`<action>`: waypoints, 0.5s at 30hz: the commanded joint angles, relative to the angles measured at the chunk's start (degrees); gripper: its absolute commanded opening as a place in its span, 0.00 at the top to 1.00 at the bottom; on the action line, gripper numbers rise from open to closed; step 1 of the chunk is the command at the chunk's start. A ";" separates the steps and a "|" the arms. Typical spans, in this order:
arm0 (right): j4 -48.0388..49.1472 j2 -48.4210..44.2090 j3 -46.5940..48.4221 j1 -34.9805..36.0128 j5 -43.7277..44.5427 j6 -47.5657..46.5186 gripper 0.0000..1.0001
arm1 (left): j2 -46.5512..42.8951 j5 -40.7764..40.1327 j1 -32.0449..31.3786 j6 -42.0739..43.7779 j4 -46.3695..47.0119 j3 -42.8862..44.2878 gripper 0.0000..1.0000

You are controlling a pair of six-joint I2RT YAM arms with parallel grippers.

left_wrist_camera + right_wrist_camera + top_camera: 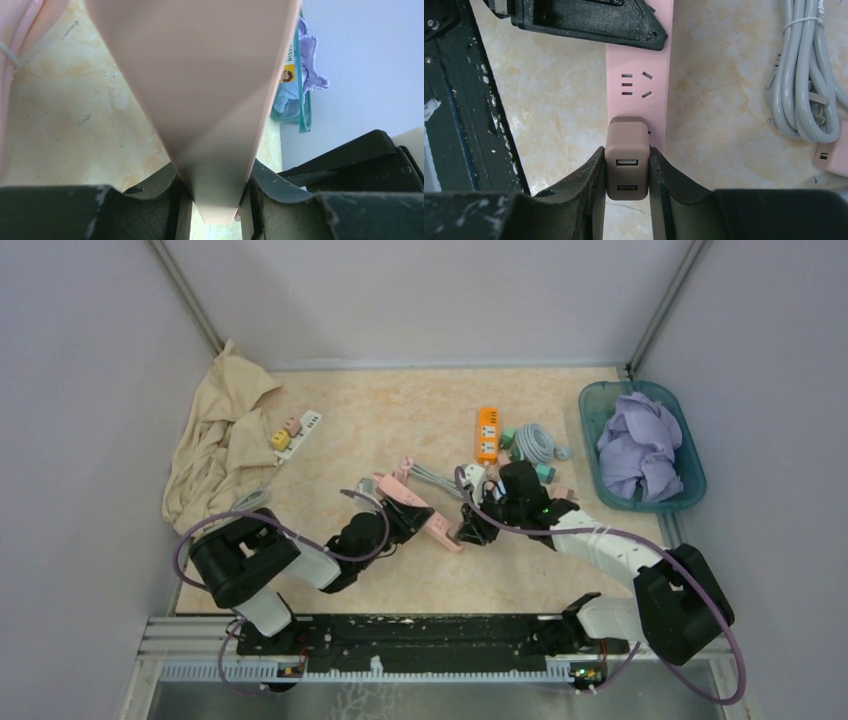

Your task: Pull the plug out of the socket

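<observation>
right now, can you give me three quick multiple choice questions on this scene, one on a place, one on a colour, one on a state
1. In the top view, where is the teal basin?
A) far left
B) dead centre
C) far right

2. What colour is the power strip that the plug sits on?
A) pink
B) orange
C) white

3. The right gripper is:
A) open above the plug
B) shut on the plug
C) shut on nothing

Answers:
1 C, the basin lies at the right edge, purple cloth inside.
2 A, the right wrist view shows a pink body under the plug.
3 B, its fingers press both sides of the plug.

Pink socket point(638, 85) — taupe plug point(626, 150)
</observation>
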 commanded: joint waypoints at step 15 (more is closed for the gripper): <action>14.26 -0.63 0.68 9.49 19.67 7.42 1.00 | 0.32 2.69 2.24 3.00 -13.70 2.98 1.00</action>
